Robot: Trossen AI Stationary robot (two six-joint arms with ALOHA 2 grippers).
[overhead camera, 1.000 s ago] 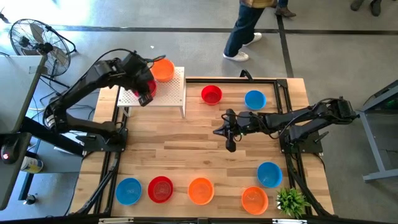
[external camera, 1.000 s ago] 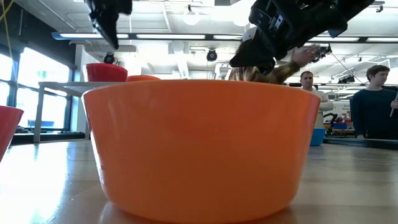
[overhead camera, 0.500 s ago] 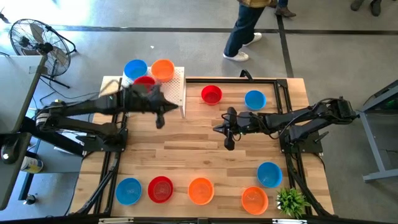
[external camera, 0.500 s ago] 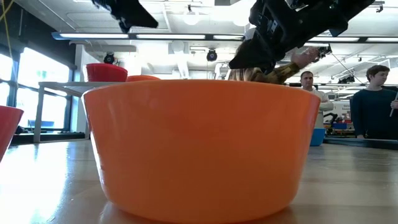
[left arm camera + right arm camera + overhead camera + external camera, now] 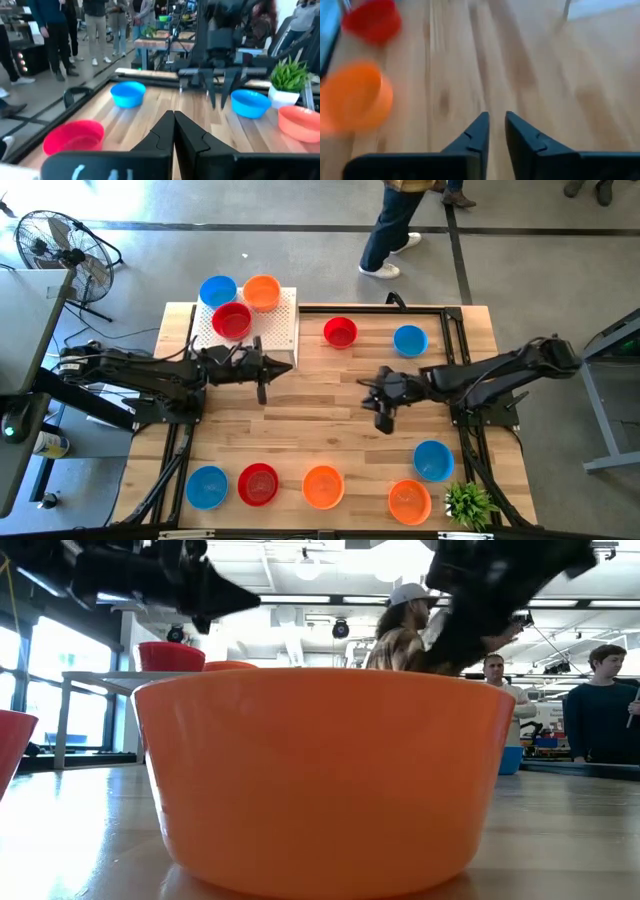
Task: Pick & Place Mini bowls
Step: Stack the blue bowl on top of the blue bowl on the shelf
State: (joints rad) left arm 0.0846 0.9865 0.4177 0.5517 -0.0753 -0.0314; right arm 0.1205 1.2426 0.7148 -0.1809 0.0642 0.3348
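Mini bowls sit in three groups, and neither claw grasps one. Your left gripper point(image 5: 262, 387) hangs empty in front of the white perforated stand point(image 5: 282, 332), fingers pressed together in its wrist view. Your right gripper point(image 5: 384, 418) hovers over bare wood mid-table, fingers parted by only a narrow gap, nothing between them.

Three bowls rest on the stand: a red bowl point(image 5: 231, 320), a blue bowl point(image 5: 217, 291) and an orange bowl point(image 5: 262, 292). A red point(image 5: 340, 332) and a blue point(image 5: 410, 339) one lie near the table's far edge; the near-edge row point(image 5: 322, 486) holds five more.

Spread the fingers well before descending, I'd judge, and straddle one wall, not the whole bowl. All sit upright, mouths up; being round, they have no long axis, so any approach angle serves.
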